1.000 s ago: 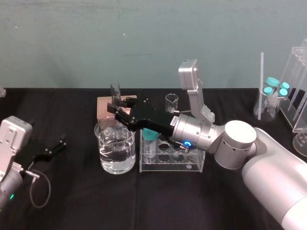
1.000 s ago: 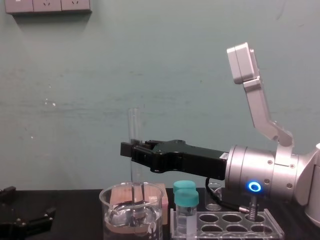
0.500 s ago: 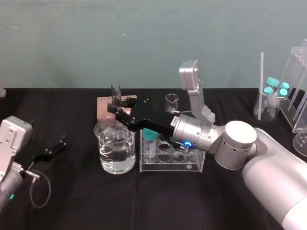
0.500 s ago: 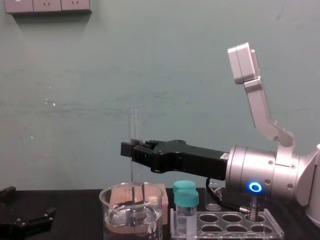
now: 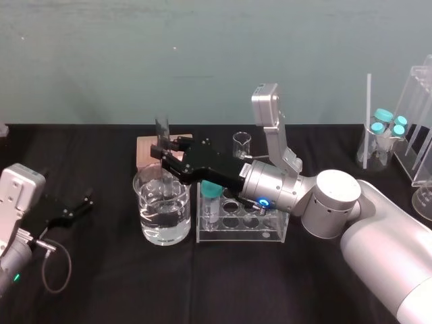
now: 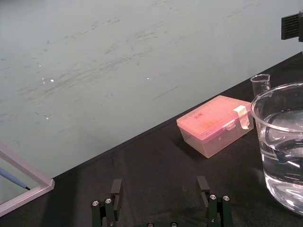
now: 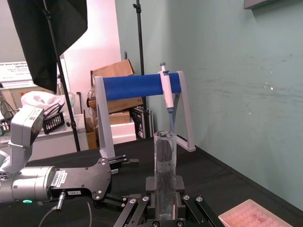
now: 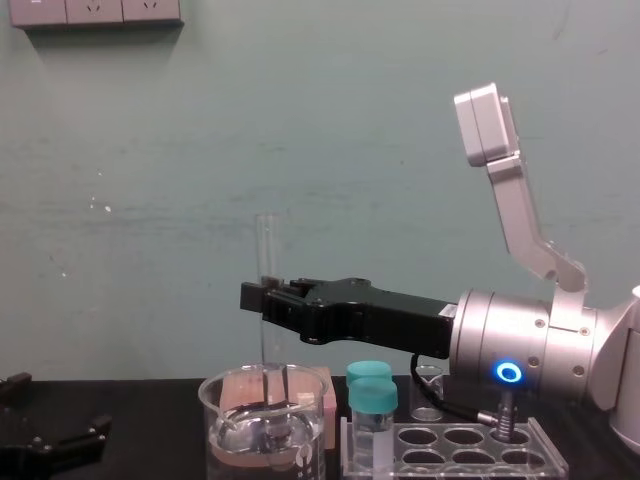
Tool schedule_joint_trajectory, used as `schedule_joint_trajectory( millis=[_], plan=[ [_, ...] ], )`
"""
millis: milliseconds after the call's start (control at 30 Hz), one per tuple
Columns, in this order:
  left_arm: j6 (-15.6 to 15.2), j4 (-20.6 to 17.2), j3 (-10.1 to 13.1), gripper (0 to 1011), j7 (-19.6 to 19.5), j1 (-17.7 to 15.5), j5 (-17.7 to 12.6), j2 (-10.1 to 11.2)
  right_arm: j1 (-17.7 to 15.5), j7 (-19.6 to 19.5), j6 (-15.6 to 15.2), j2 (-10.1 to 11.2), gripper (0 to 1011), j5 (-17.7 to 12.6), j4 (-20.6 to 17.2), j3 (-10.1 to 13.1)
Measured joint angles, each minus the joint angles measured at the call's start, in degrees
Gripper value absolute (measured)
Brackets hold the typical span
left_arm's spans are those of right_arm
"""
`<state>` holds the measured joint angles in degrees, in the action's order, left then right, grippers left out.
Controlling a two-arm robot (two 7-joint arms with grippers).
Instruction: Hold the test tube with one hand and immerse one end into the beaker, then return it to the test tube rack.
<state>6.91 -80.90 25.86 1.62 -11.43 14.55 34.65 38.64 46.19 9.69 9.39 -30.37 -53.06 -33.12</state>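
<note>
The test tube [image 5: 162, 132] is a thin clear tube held upright over the beaker [image 5: 162, 210], with its lower end down in the water. My right gripper [image 5: 165, 156] is shut on the tube's middle, reaching in from the right above the test tube rack [image 5: 244, 228]. From the chest, the test tube [image 8: 267, 250] rises above the right gripper [image 8: 260, 298] and drops into the beaker [image 8: 240, 430] beside the test tube rack [image 8: 455, 445]. The right wrist view shows the test tube [image 7: 164, 170] between the fingers. My left gripper [image 5: 86, 202] rests open on the table at the left.
A pink box [image 5: 144, 150] sits behind the beaker, and a tiny beaker [image 5: 241, 143] behind the rack. A teal-capped vial [image 5: 211, 197] stands in the rack's left end. A flask with teal-capped vials [image 5: 383, 138] and a clear stand [image 5: 420, 135] are at the far right.
</note>
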Motion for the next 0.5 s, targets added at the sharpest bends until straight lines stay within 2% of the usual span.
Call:
schedule_joint_trajectory(
  millis=[500],
  plan=[
    [0.0, 0.0, 0.0, 1000, 0.0, 0.0, 0.0, 0.0, -0.3, -0.1, 0.0, 0.3, 228, 0.0, -0.5, 0.0]
  ],
)
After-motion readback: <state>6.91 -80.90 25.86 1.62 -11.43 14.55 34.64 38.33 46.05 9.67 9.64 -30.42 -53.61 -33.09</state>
